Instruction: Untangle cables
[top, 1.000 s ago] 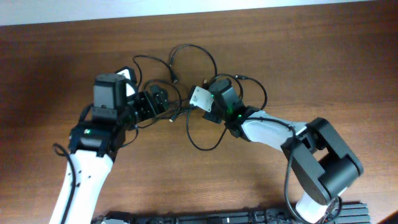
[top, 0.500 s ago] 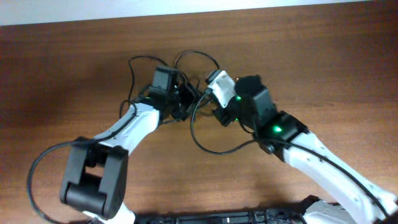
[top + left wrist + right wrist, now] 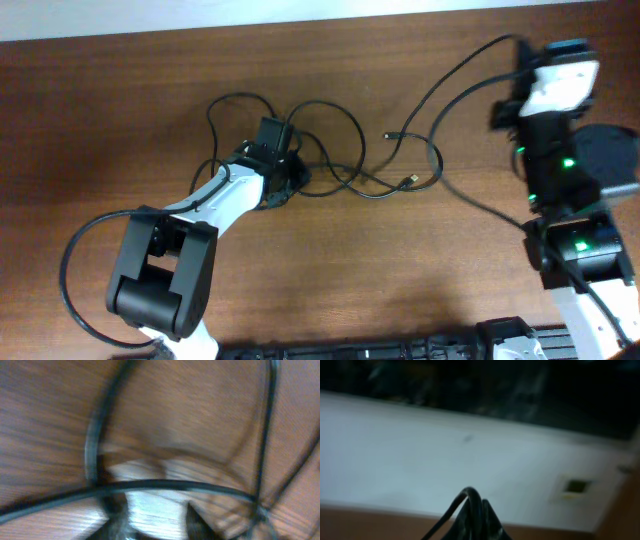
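The black cables (image 3: 335,178) lie in loose loops at mid-table, with two small plug ends (image 3: 410,180) free on the wood. My left gripper (image 3: 292,172) is low over the left side of the tangle. In the blurred left wrist view its fingers (image 3: 117,520) stand a little apart, and one cable (image 3: 165,485) crosses just ahead of the tips. My right gripper (image 3: 522,48) is raised at the far right, shut on a cable (image 3: 470,62) that stretches back to the tangle. The right wrist view shows that cable (image 3: 447,515) looping out of the pinched tips (image 3: 477,510).
The brown wooden table (image 3: 300,290) reaches a pale wall strip (image 3: 200,15) along the back. The left arm's own thick wire (image 3: 75,270) loops at the lower left. A dark rail (image 3: 400,350) runs along the front edge.
My right arm has swung from the middle to the far right and risen, drawing one cable out of the tangle. The left gripper's jaws have narrowed over the loops, which now lie more spread out.
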`<state>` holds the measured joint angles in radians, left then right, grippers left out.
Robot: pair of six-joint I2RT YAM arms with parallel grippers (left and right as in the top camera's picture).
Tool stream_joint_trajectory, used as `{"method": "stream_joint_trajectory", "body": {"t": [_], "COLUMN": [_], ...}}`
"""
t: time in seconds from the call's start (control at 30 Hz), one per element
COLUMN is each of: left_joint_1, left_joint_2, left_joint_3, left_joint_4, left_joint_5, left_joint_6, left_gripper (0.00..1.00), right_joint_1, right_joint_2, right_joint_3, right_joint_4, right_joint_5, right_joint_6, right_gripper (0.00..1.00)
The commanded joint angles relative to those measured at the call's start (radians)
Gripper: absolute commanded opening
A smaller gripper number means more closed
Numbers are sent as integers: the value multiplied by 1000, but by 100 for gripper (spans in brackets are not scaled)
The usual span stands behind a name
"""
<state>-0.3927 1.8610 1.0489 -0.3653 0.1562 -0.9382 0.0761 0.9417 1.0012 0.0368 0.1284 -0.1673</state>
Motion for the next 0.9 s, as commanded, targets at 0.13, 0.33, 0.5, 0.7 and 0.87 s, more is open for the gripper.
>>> {"method": "stream_joint_trajectory", "body": {"t": [0.13, 0.33, 0.5, 0.7, 0.87], "left_joint_1": [19, 16, 16, 16, 16], "left_joint_2": [16, 16, 16, 16, 16], "left_joint_3": [-1, -1, -1, -1, -1], "left_joint_4": [-98, -100, -100, -93, -92], "left_joint_5": [-150, -152, -149, -150, -145], "left_joint_6": [16, 16, 12, 12, 8], "left_gripper": [20, 90, 99, 99, 99], "right_joint_1": [-336, -546, -566, -576, -576], "right_joint_2": [131, 458, 659, 846, 1022], "right_joint_3": [28, 28, 28, 50, 170], "right_joint_4": [238, 312, 462, 697, 713], "right_joint_5": [86, -11, -209, -230, -231], "right_joint_6": [0, -151, -182, -323, -455], "right_gripper": [4, 4, 4, 4, 4]}}
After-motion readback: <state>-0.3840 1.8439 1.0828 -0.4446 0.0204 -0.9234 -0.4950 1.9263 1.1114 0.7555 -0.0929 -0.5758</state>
